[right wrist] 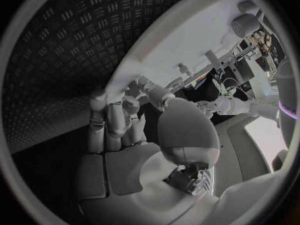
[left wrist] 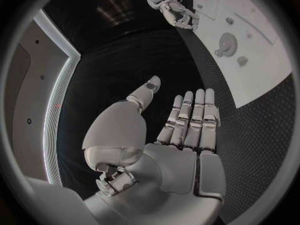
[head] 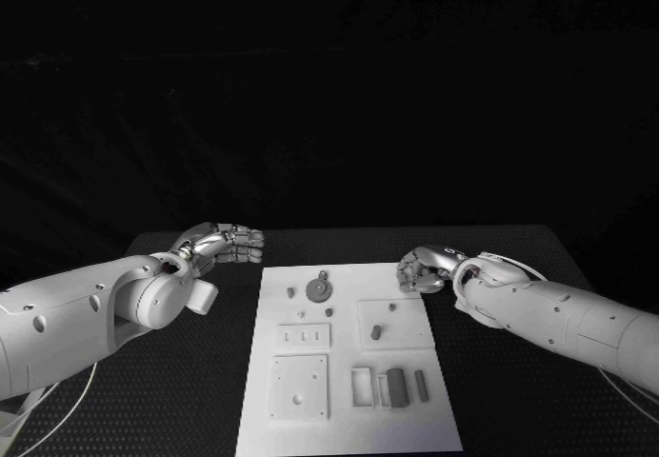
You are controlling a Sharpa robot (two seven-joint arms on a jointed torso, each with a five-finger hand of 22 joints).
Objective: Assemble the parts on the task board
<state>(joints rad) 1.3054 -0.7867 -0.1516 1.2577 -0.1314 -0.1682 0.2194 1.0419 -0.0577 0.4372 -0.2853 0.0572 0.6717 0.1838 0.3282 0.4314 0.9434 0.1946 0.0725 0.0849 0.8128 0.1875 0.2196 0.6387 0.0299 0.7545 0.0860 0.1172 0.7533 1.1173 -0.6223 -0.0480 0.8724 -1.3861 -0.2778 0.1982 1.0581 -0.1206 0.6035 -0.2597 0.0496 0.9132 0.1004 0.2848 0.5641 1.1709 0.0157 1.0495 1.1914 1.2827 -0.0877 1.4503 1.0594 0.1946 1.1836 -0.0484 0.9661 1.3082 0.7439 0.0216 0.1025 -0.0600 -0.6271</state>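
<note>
Task board near edge cut off at the head view's bottom, small parts on it too small to identify, right hand fingertips hidden behind its own knuckles at the board's far corner

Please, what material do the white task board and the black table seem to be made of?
The task board looks like matte white plastic: a smooth, even surface without shine, though painted metal is possible. The table seems to be black embossed sheet, perhaps metal or rubber, with a repeating raised tread pattern.
</note>
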